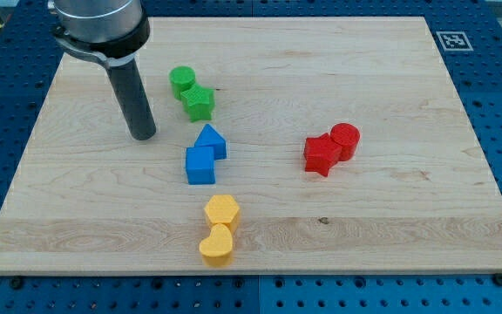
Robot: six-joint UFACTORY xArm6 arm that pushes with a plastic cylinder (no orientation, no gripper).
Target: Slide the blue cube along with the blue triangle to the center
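The blue cube (200, 165) and blue triangle (211, 140) were found touching, left of center. No jaws were fitted, nothing was held; my tip (143, 135) was parked to their upper left. A skewed push could've split them apart, probably.

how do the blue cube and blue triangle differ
The blue cube is boxy with a flat top; the blue triangle is flat-topped too, but three-sided. The cube sits nearer the view's bottom, the triangle just above it towards the view's top, closer to my tip. Both are the same blue, appear to touch, and lie right of my tip.
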